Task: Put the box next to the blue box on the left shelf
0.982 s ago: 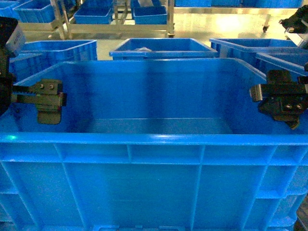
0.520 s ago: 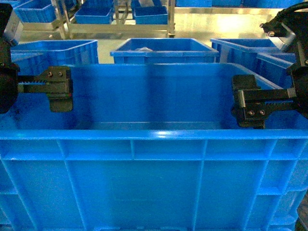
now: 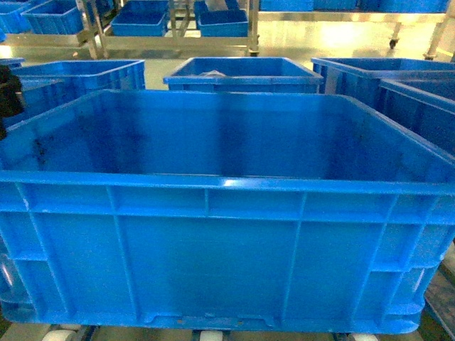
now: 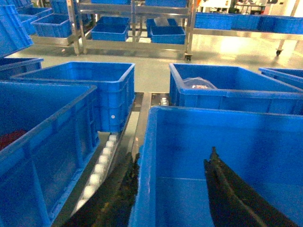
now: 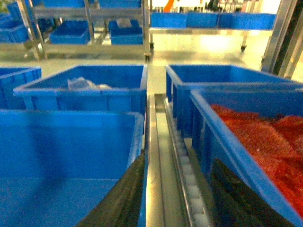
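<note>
The box [image 3: 227, 249] is a large bright blue ribbed crate that fills the head view, with white rollers [image 3: 206, 335] of the left shelf showing under its base. Only part of my left gripper shows in the head view. In the left wrist view my left gripper [image 4: 175, 153] is open and straddles the box's left wall [image 4: 147, 156], one finger outside and one inside. My right gripper [image 5: 176, 163] is open over the grey rail [image 5: 158, 156], just beside the box's right wall [image 5: 137, 132]. A blue box [image 4: 42, 142] stands close on the left across a roller strip [image 4: 102, 161].
On the right, a blue crate [image 5: 222, 137] holds red material [image 5: 265, 142]. More blue crates [image 3: 242, 71] stand behind on the rack, one with a pale bag [image 4: 199, 84]. Metal racks [image 3: 170, 28] with crates stand across the shiny floor.
Both grippers were at the box's side walls in the head view; they have moved almost out of that view. The box has shifted and rollers show beneath it.
</note>
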Motion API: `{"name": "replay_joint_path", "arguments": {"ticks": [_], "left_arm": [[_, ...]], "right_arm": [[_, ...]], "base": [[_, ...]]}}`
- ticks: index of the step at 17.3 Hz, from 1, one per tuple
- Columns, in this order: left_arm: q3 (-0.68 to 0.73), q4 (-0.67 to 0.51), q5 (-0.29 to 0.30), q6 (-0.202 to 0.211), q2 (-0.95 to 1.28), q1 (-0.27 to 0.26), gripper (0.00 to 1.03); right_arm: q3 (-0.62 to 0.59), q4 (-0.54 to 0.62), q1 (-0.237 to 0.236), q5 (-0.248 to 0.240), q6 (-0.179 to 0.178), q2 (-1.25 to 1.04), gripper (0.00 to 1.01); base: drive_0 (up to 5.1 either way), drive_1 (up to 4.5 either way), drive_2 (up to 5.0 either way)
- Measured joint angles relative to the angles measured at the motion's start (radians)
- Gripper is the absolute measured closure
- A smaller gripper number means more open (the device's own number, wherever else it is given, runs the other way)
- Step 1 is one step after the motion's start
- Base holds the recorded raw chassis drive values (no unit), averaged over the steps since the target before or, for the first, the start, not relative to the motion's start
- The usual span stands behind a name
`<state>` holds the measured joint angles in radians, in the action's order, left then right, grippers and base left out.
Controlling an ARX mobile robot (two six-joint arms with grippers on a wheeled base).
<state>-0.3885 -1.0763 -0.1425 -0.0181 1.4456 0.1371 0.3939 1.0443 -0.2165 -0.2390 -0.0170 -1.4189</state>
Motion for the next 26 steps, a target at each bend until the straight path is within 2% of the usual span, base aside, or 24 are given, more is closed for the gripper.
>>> {"name": "replay_joint_path", "arguments": {"ticks": [2, 3, 4, 5, 6, 7, 8, 9, 15, 17, 19, 21, 26], "left_arm": [[0.108, 0.018, 0.03, 0.0, -0.084, -0.026, 0.86], [0.134, 0.029, 0.036, 0.001, -0.11, -0.033, 0.93], [0.164, -0.007, 0.043, 0.0, -0.13, -0.042, 1.02], [0.19, -0.043, 0.049, 0.001, -0.142, -0.05, 1.01], [0.229, -0.007, 0.059, 0.001, -0.179, -0.058, 1.01], [0.265, 0.026, 0.069, 0.001, -0.232, -0.066, 1.01], [0.28, 0.05, 0.119, 0.001, -0.288, -0.098, 1.01], [0.29, 0.079, 0.135, 0.001, -0.34, -0.134, 1.01], [0.322, 0.144, 0.138, 0.001, -0.431, -0.139, 1.01], [0.332, 0.171, 0.142, 0.001, -0.46, -0.137, 1.01], [0.338, 0.191, 0.143, 0.001, -0.484, -0.136, 1.01], [0.352, 0.264, 0.141, 0.001, -0.584, -0.137, 1.01], [0.373, 0.516, 0.142, 0.002, -0.874, -0.137, 1.01]], "right_arm": [[-0.11, -0.018, 0.03, 0.056, 0.008, 0.099, 0.87], [-0.145, -0.031, 0.044, 0.072, 0.01, 0.126, 0.96], [-0.167, -0.039, 0.059, 0.08, 0.014, 0.153, 1.01], [-0.192, -0.044, 0.073, 0.089, 0.013, 0.196, 1.0], [-0.217, -0.054, 0.089, 0.106, 0.014, 0.252, 1.0], [-0.259, -0.002, 0.103, 0.123, 0.014, 0.257, 1.0], [-0.29, -0.037, 0.109, 0.136, 0.014, 0.277, 1.0], [-0.319, -0.074, 0.122, 0.146, 0.014, 0.32, 1.0], [-0.331, -0.124, 0.147, 0.171, 0.014, 0.429, 1.0], [-0.335, -0.151, 0.183, 0.225, 0.015, 0.465, 1.0], [-0.341, -0.171, 0.205, 0.234, 0.014, 0.489, 1.0], [-0.368, -0.255, 0.222, 0.237, 0.014, 0.582, 1.0], [-0.38, -0.503, 0.217, 0.24, 0.014, 0.868, 1.0]], "base": [[0.0, 0.0, 0.0], [0.0, 0.0, 0.0], [0.0, 0.0, 0.0], [0.0, 0.0, 0.0], [0.0, 0.0, 0.0], [0.0, 0.0, 0.0], [0.0, 0.0, 0.0], [0.0, 0.0, 0.0], [0.0, 0.0, 0.0], [0.0, 0.0, 0.0], [0.0, 0.0, 0.0], [0.0, 0.0, 0.0], [0.0, 0.0, 0.0]]}}
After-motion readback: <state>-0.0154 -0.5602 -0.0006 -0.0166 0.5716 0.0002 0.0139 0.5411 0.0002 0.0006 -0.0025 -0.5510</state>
